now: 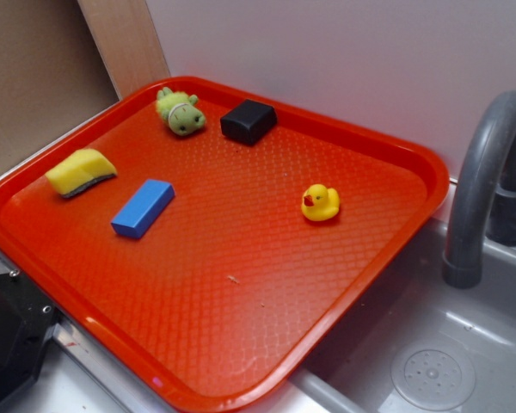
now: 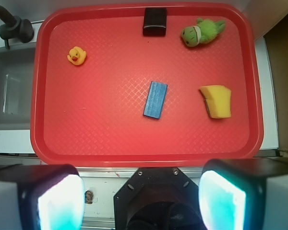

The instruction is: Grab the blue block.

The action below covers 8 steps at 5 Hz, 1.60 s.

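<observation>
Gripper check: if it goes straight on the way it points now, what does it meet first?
Probably the blue block, roughly centred ahead of the open gripper on the red tray. Nothing shows in between, though depth is hard to judge.

The blue block (image 1: 143, 207) (image 2: 155, 99), elongated and plain, lies flat, untouched, near mid-tray.

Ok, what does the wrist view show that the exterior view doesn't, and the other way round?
Only the wrist view shows the gripper, its jaws wide apart at the bottom edge. Only the exterior view shows the sink drain. Both show the red tray holding the blue block, yellow sponge, black block, green plush toy and rubber duck, plus the faucet.
</observation>
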Available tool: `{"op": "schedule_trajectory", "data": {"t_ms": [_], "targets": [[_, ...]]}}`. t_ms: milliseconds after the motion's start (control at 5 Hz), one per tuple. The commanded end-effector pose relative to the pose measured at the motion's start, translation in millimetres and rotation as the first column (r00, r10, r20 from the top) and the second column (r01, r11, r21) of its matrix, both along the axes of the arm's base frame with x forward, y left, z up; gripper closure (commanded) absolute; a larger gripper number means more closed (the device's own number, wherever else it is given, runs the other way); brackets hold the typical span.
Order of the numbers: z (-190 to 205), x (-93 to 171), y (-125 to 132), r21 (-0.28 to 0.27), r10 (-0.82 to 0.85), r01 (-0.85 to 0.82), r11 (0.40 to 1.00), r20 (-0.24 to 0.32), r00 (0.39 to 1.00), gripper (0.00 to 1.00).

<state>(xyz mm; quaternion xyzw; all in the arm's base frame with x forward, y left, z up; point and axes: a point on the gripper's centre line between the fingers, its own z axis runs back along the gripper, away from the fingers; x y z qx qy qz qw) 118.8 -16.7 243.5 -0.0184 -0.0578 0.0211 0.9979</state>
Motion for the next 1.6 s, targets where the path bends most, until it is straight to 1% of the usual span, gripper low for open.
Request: {"op": "schedule_trajectory", "data": {"t_ms": [0,200,400,600,800,1000,1200,1400], "targets": [[0.0,0.0,0.0,0.000,0.000,0.000,1.000,0.000,1.000,0.00],[-15.7,25.4,0.8,0.043,0.003,-0.002,0.999,-0.038,0.999,0.00],[-19.9,32.3,3.2,0.064,0.026,-0.024,0.998,-0.029,0.999,0.00],[-32.9,47.2,8.6,0.036,0.005,-0.003,0.999,-0.050,0.999,0.00],[-83.3,43.2,8.0,0.108,-0.016,0.027,0.994,-0.095,0.995,0.00],[-128.7,46.0,6.8,0.089,-0.048,0.062,0.994,-0.148,0.988,0.00],[-149.7,55.6,4.9,0.103,-0.037,0.056,0.993,-0.178,0.983,0.00],[-154.4,72.2,6.9,0.100,-0.003,0.021,0.995,-0.172,0.985,0.00]]}}
